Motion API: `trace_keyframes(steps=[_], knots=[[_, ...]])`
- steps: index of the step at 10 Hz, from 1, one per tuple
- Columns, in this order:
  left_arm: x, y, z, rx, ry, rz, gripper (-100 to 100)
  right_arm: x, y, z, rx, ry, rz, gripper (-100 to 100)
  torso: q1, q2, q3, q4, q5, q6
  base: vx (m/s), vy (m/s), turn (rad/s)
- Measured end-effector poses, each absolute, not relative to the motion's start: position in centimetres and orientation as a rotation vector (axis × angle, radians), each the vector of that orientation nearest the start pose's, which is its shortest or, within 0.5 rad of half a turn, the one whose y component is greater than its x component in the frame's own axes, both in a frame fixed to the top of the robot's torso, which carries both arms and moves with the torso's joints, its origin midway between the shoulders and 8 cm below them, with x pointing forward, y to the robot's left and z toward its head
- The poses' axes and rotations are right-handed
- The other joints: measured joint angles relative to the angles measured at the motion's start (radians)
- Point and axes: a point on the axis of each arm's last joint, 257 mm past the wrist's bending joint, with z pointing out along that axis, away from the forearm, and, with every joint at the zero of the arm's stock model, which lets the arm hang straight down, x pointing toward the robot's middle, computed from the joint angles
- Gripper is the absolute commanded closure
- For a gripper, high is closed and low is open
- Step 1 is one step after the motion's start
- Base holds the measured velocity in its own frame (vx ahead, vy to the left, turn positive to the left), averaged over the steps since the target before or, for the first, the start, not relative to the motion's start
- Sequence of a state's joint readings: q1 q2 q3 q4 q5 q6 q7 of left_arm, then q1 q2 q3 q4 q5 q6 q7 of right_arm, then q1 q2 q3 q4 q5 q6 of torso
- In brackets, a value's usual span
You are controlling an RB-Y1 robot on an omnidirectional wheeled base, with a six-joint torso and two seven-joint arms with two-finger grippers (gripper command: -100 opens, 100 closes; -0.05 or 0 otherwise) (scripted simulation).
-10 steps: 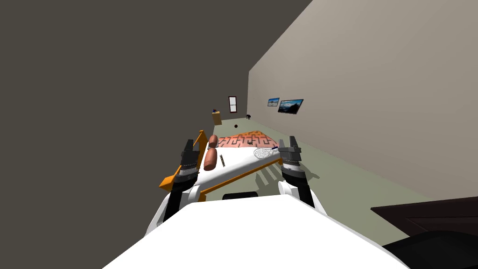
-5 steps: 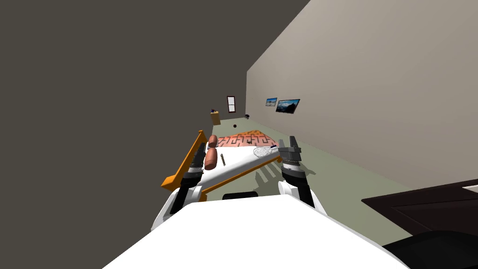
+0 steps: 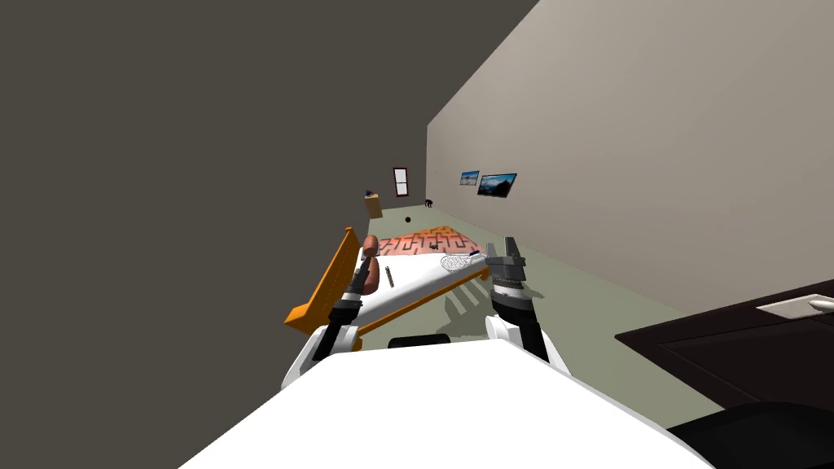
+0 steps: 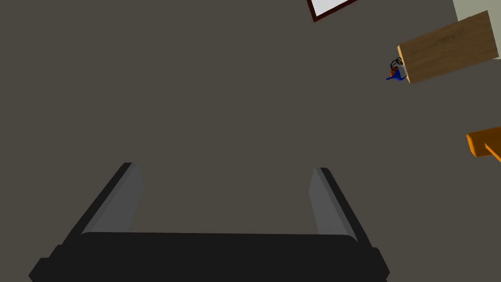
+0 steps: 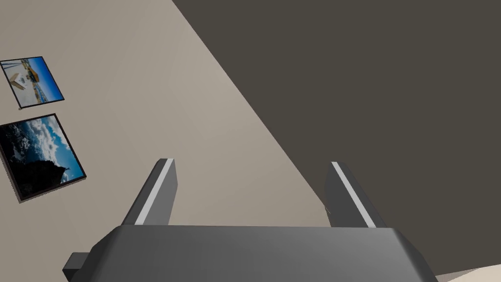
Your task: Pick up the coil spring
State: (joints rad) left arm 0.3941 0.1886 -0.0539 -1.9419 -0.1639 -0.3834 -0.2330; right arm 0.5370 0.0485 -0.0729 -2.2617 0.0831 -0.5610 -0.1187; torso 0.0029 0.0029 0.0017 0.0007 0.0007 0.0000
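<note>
My left gripper (image 3: 365,265) is swinging in toward the coil spring (image 3: 389,278) on the bed (image 3: 419,277), fingers spread; the right gripper (image 3: 501,248) is hanging spread too.

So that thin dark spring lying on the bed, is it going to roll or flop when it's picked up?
The coil spring looks long and slim, so it probably bends if held by one end. Lying flat on the white bed, it may roll sideways when nudged.
</note>
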Motion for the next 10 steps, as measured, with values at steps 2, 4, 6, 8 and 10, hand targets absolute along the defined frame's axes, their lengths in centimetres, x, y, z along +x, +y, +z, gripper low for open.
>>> trace_keyframes(steps=[2, 4, 6, 8, 10], knots=[[43.1, 24.4, -15.6, -0.539, 1.248, -0.905, -100, 33.1, -30.0, 1.6, 0.666, 0.588, 1.276, 0, 0.0, 0.0, 0.0, 0.0, 0.0, 0.0, -0.043, 0.043, -0.039], [43.4, 24.1, -19.0, -0.546, 1.335, -0.86, -100, 33.1, -30.0, 1.6, 0.666, 0.588, 1.276, 0, 0.001, 0.0, 0.0, 0.0, 0.0, 0.0, -0.039, 0.043, -0.053], [44.2, 23.7, -22.0, -0.555, 1.408, -0.822, -100, 33.1, -30.0, 1.6, 0.666, 0.588, 1.276, 0, -0.001, -0.002, -0.001, 0.0, 0.0, 0.0, -0.019, 0.036, -0.049], [44.3, 23.3, -25.5, -0.563, 1.513, -0.768, -100, 33.1, -30.0, 1.6, 0.666, 0.588, 1.276, 0, 0.001, -0.003, -0.001, 0.0, 0.0, 0.0, -0.004, 0.043, -0.038], [44.8, 22.8, -28.8, -0.57, 1.582, -0.733, -100, 33.1, -30.0, 1.6, 0.666, 0.588, 1.276, 0, -0.001, -0.004, -0.002, -0.001, 0.0, 0.0, 0.015, 0.027, -0.031]])
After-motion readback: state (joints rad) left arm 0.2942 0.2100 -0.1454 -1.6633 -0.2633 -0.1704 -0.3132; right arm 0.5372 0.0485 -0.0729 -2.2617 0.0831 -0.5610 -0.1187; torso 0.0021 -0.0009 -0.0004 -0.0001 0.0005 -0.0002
